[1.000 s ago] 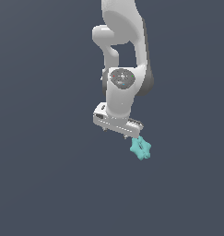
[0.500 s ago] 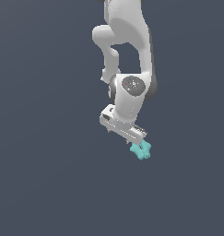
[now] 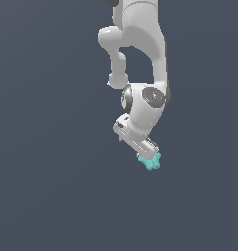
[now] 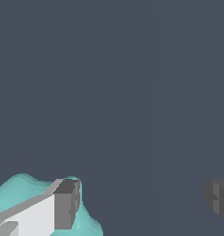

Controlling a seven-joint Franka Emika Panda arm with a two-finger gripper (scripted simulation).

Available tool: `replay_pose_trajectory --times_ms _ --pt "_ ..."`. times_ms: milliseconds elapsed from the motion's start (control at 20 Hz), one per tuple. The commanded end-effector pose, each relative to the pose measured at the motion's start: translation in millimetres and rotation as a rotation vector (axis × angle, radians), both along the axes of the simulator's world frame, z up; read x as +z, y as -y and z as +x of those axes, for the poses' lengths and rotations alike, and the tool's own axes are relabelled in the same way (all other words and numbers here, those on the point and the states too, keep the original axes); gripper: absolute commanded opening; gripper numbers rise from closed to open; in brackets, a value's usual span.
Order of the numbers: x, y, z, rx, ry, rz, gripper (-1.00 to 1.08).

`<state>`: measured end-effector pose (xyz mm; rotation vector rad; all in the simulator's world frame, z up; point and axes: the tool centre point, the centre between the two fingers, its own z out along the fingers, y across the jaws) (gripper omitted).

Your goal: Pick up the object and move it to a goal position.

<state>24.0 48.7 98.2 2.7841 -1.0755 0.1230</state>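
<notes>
Teal object (image 3: pixel 151 161) on my screen now, sitting right at the low tip of the hand (image 3: pixel 149 156) in the exterior view, peeking out below and toward the exterior view's right of the white hand body. I'm looking at the arm (image 3: pixel 140 59) curling down from the top of the picture, wrist bent, the hand tilted so it slopes down toward the exterior view's right. Background all round is flat dark grey, and I can't make out any surface under the piece from here.

Wrist view now: the two dark pads are far apart, one pad (image 4: pixel 66 203) on its white finger at one side of the picture, the other pad (image 4: pixel 219 199) just poking in at the opposite edge. So the hand is spread wide, a big stretch of bare grey between the pads. The object (image 4: pixel 21 189) shows as rounded teal lobes behind and around the first finger, bulging past it on both sides. It lies against that one finger, not centred in the gap, and well apart from the other pad. Whether finger and piece actually touch, I can't tell
</notes>
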Motion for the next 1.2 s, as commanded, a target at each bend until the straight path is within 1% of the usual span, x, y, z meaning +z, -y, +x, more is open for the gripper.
replay_pose_trajectory --times_ms 0,550,1150 --pt "-4.1 -4.2 1.0 -0.045 0.014 -0.016 1.08" --pt "-20.0 -23.2 5.5 -0.228 0.088 -0.081 1.08" --pt "-33.2 -45.7 10.7 -0.416 0.199 -0.139 1.08"
